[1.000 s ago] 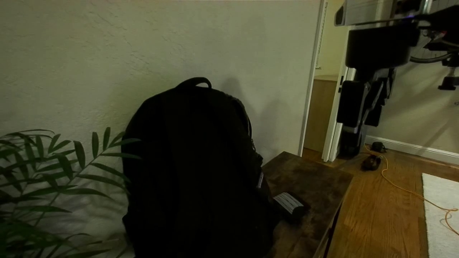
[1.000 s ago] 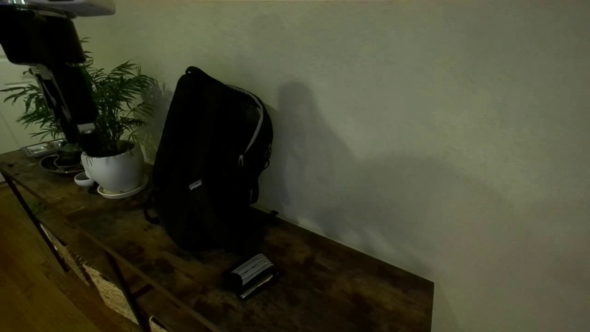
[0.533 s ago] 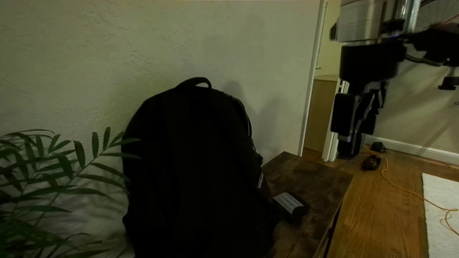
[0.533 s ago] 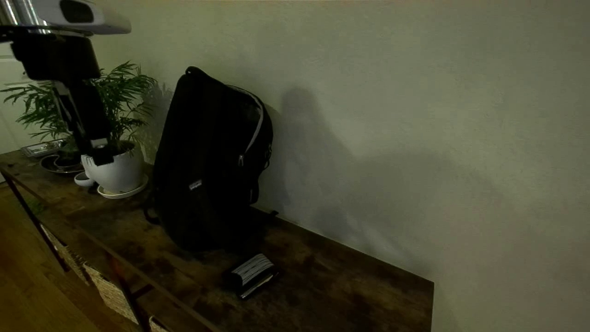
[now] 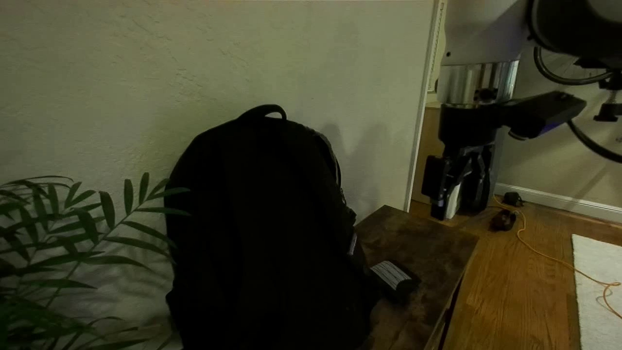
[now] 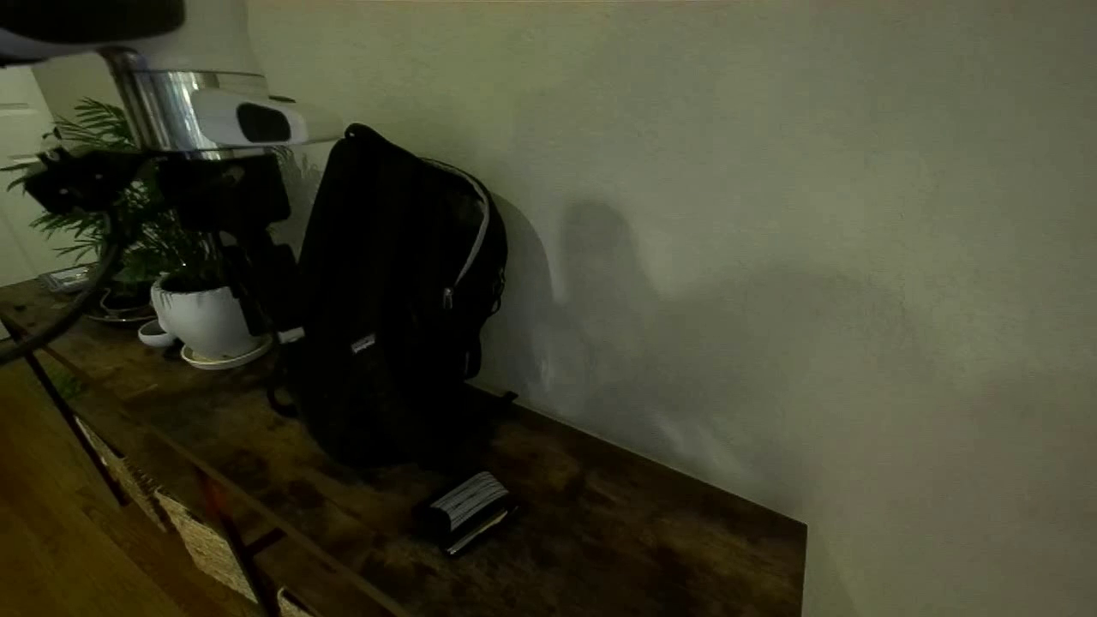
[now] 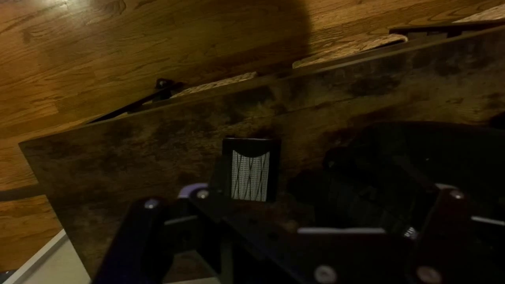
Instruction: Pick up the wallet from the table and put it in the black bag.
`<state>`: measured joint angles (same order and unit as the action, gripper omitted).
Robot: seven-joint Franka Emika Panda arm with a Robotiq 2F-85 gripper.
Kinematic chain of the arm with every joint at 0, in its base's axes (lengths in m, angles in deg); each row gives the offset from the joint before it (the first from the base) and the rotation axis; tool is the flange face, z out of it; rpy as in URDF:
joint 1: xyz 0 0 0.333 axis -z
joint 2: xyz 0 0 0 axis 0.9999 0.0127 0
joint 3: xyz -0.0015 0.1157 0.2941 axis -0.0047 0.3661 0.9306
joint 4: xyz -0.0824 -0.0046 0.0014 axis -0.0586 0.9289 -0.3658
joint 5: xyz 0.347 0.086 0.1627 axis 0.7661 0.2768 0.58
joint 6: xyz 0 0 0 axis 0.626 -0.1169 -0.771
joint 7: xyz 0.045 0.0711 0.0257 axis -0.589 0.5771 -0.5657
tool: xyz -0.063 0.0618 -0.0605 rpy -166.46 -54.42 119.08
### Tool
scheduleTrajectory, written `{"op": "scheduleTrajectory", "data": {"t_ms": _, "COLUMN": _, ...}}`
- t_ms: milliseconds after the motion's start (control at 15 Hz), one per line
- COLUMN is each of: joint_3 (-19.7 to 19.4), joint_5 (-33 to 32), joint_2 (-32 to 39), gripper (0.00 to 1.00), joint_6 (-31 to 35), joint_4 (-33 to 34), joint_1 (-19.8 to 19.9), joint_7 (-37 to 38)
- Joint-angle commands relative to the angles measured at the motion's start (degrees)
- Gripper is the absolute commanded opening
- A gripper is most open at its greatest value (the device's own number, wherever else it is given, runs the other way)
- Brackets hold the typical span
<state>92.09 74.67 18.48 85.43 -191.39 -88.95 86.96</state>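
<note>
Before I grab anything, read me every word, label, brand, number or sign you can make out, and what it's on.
Readable text: none in any view.
Pale label on the black bag, in both exterior views: too small and blurred to read.
Small pale mark in the wrist view: unreadable; possibly the same label.
Wallet: line pattern on its light face, no lettering I can make out.

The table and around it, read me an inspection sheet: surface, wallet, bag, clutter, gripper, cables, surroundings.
Surface: table, dark brown, mottled, dimly lit
Bag: upright on the table; zip looks partly open
Wallet: lying beside the bag
Clutter: potted plant and bowl, past the bag from the wallet
Gripper: open, holding nothing
Cables: orange cord across floor and rug; black cable on the arm
Surroundings: wall behind the bag; dark objects on the floor, unclear
</note>
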Motion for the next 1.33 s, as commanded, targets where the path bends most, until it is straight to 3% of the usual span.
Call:
{"op": "scheduleTrajectory", "data": {"t_ms": 0, "joint_3": -3.0, "joint_5": -2.7, "joint_2": 3.7, "gripper": 1.00, "joint_6": 5.0, "joint_4": -0.7, "joint_1": 1.1, "joint_7": -1.8}}
{"op": "scheduleTrajectory", "data": {"t_ms": 133, "joint_3": -3.3, "joint_5": -1.8, "joint_2": 3.7, "gripper": 1.00, "joint_6": 3.0, "joint_4": 0.1, "joint_1": 0.1, "joint_7": -1.1}}
{"op": "scheduleTrajectory", "data": {"t_ms": 933, "joint_3": -5.6, "joint_5": -3.0, "joint_2": 8.5, "gripper": 1.00, "joint_6": 5.2, "joint_4": 1.0, "joint_1": 0.9, "joint_7": -2.1}}
{"op": "scheduleTrajectory", "data": {"t_ms": 1267, "joint_3": -7.4, "joint_5": 0.6, "joint_2": 14.0, "gripper": 1.00, "joint_6": 8.2, "joint_4": 3.1, "joint_1": 1.8, "joint_7": -8.2}}
